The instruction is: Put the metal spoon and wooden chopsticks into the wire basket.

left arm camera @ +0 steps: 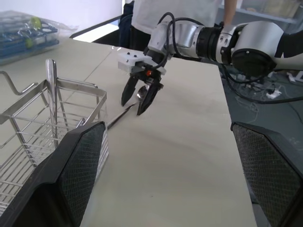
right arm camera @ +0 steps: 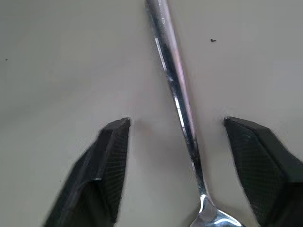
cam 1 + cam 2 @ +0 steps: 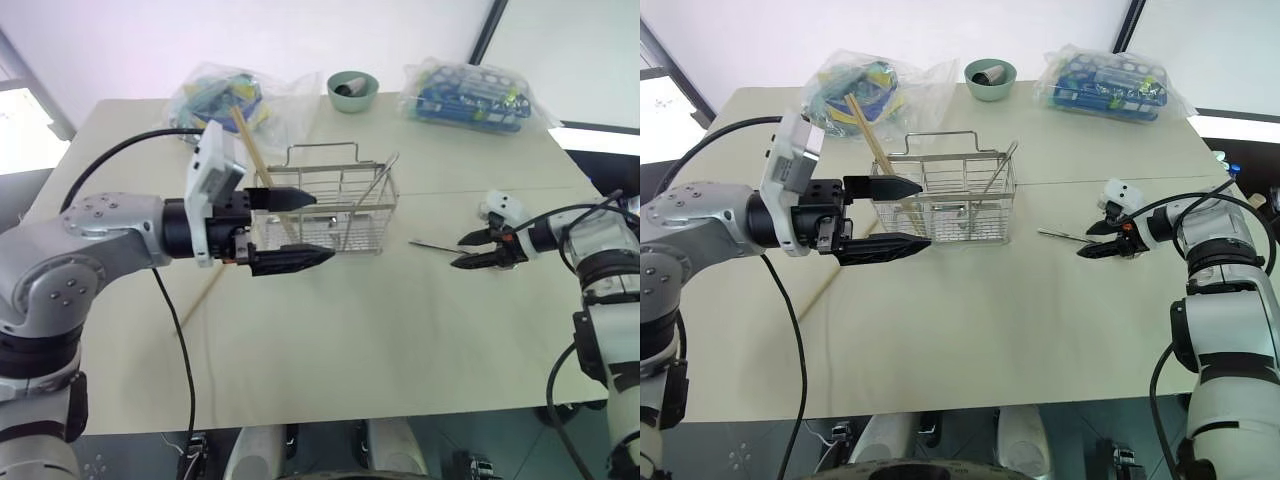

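While the left gripper (image 3: 300,228) hangs level beside the wire basket (image 3: 335,210), its two black fingers stand wide apart and hold nothing; its upper finger lies across the basket's near left corner as seen from the head, and whether it touches the wire cannot be told. One wooden chopstick (image 3: 252,150) leans out of the basket's left end, tilted up and away toward the crinkled plastic bags (image 3: 222,95) at the far side of the table (image 3: 330,340). A second pale stick (image 3: 203,295) lies flat on the table, under the left arm. A thin metal piece (image 3: 380,178) stands slanted in the basket's right end; the left wrist view shows it as a flat upright handle (image 1: 51,90) inside the grid. Right of the basket, well apart from it, the metal spoon (image 3: 432,245) lies on the table. The right gripper (image 3: 482,250) is down over its bowl end. From the right wrist view, the fingers (image 2: 111,161) stand apart on either side of the spoon's handle (image 2: 177,101), not touching it. Behind, a green bowl (image 3: 352,88) sits near the far edge.
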